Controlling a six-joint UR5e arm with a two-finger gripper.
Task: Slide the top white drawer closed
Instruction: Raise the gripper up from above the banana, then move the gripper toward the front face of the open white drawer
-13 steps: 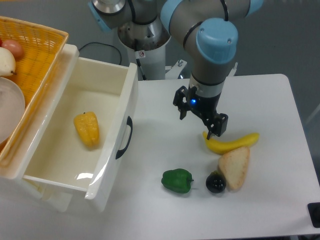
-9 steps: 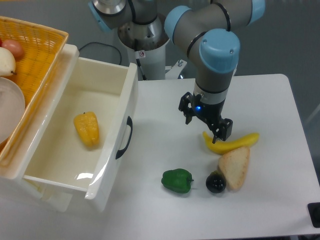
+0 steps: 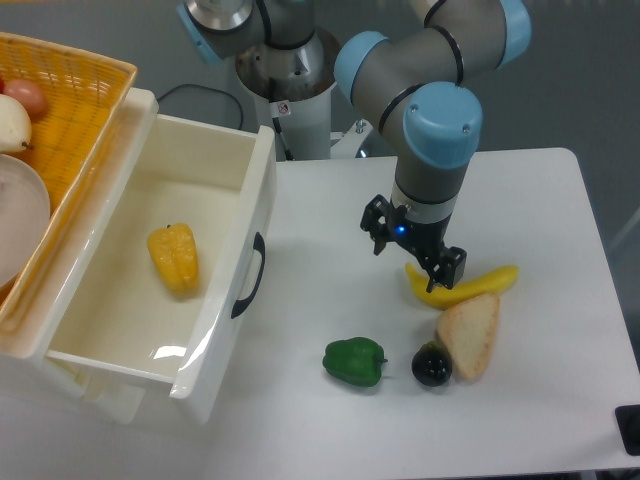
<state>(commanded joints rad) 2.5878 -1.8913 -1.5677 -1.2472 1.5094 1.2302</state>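
Note:
The top white drawer (image 3: 236, 262) stands pulled far out of its cabinet on the left. Its black curved handle (image 3: 249, 277) faces the table's middle. A yellow pepper (image 3: 174, 257) lies inside it. My gripper (image 3: 411, 262) hangs over the table well to the right of the drawer front, high above the left end of a banana (image 3: 470, 285). Its two fingers are spread apart with nothing between them. It touches neither the drawer nor the handle.
A green pepper (image 3: 355, 360), a dark round fruit (image 3: 431, 366) and a slice of bread (image 3: 468, 333) lie in front of the gripper. An orange basket (image 3: 70, 110) with produce sits on top of the cabinet at the far left.
The gripper has drifted a little to the right and down, toward the banana. The drawer and the food have not moved.

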